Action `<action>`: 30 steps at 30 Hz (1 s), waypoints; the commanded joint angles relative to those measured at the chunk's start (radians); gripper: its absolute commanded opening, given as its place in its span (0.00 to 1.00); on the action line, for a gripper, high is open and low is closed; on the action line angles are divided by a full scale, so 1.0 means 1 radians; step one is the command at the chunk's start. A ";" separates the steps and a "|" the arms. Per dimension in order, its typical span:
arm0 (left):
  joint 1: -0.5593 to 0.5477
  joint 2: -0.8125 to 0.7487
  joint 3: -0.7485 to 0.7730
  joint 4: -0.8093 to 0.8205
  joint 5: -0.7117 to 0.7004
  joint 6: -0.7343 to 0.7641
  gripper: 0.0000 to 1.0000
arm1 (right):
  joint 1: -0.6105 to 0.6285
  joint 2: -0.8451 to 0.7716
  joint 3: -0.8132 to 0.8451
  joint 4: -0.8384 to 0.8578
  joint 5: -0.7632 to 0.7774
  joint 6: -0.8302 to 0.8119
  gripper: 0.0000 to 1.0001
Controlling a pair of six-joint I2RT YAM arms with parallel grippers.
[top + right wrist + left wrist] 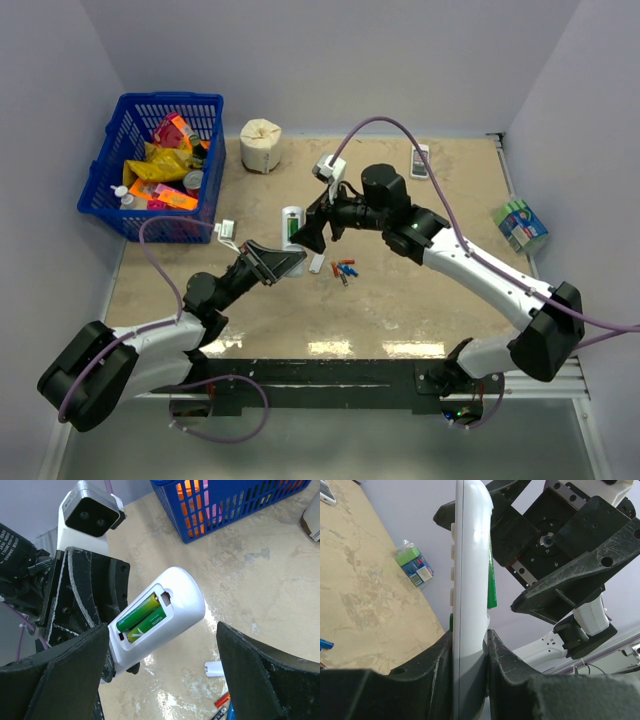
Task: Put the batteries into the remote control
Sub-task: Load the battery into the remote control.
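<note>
My left gripper point(283, 258) is shut on the lower end of the white remote control point(291, 226) and holds it tilted above the table. In the left wrist view the remote point(470, 570) stands edge-on between my fingers point(512, 670). In the right wrist view its open compartment point(145, 617) holds two green batteries point(142, 619) side by side. My right gripper point(308, 230) is open and empty just above the remote, its fingers point(270, 670) spread wide on either side. Loose red, blue and orange batteries point(345, 270) lie on the table to the right.
A small white piece point(316, 264) lies by the loose batteries. A blue basket point(112, 170) of packets stands at the back left, a paper roll point(261, 145) beside it. A short white handset point(421, 160) lies at the back right and a green-blue pack point(521, 225) at the right.
</note>
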 commanded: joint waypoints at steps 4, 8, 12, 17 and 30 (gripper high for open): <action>0.007 -0.003 0.045 0.066 0.008 0.037 0.00 | 0.012 0.040 0.016 0.054 -0.008 0.019 0.88; 0.006 -0.009 0.044 0.063 0.008 0.040 0.00 | 0.014 0.052 0.019 0.059 -0.008 0.014 0.84; 0.006 -0.017 0.040 0.059 0.004 0.045 0.00 | 0.012 0.054 0.017 0.065 -0.013 0.016 0.76; 0.006 -0.021 0.036 0.065 0.005 0.045 0.00 | 0.003 0.063 0.016 0.072 -0.022 0.028 0.49; 0.009 -0.056 0.037 0.034 0.019 0.088 0.00 | -0.002 0.083 0.039 0.097 -0.059 0.085 0.48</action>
